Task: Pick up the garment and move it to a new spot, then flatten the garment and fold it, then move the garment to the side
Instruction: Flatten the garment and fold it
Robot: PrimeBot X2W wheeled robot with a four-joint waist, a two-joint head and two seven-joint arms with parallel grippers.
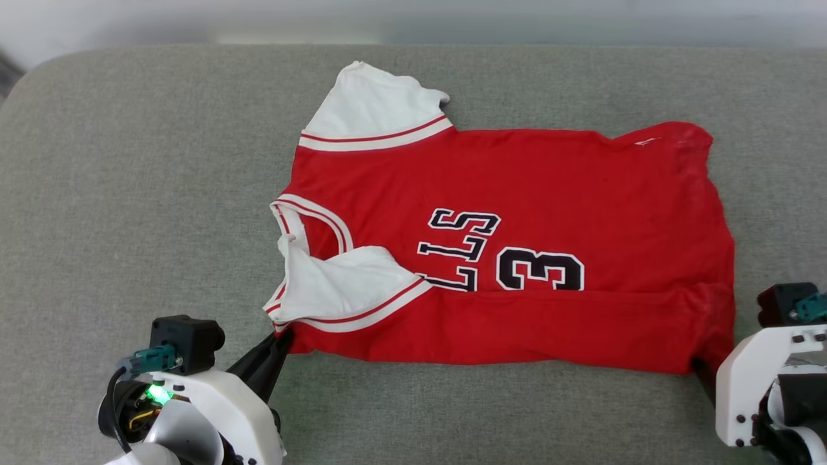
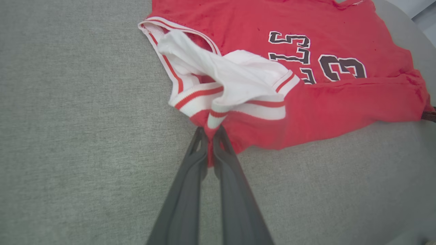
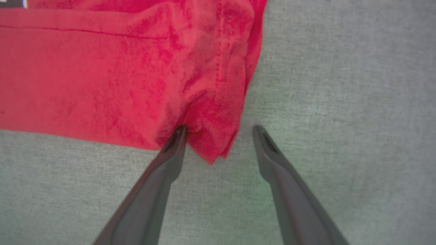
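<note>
Left gripper (image 2: 210,131), over the grey cushion (image 1: 129,194), is pinched tight on the garment (image 1: 517,194) at its near-left corner, just below the white sleeve (image 2: 238,75). The right gripper (image 3: 220,129) stands wide astride the near-right hem corner (image 3: 214,149), one finger touching cloth, holding nothing. The garment lies mid-cushion, front up, with its near long side apparently turned over, so folding is judged in hand. Next, the right claw must close on that corner before both lift evenly.

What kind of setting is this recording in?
Probably an indoor garment-folding setup, home or lab unclear: a grey woven-fabric cushion-like surface with a rounded corner, a small red jersey shirt with white sleeves spread on it, a pale blurred wall behind.
</note>
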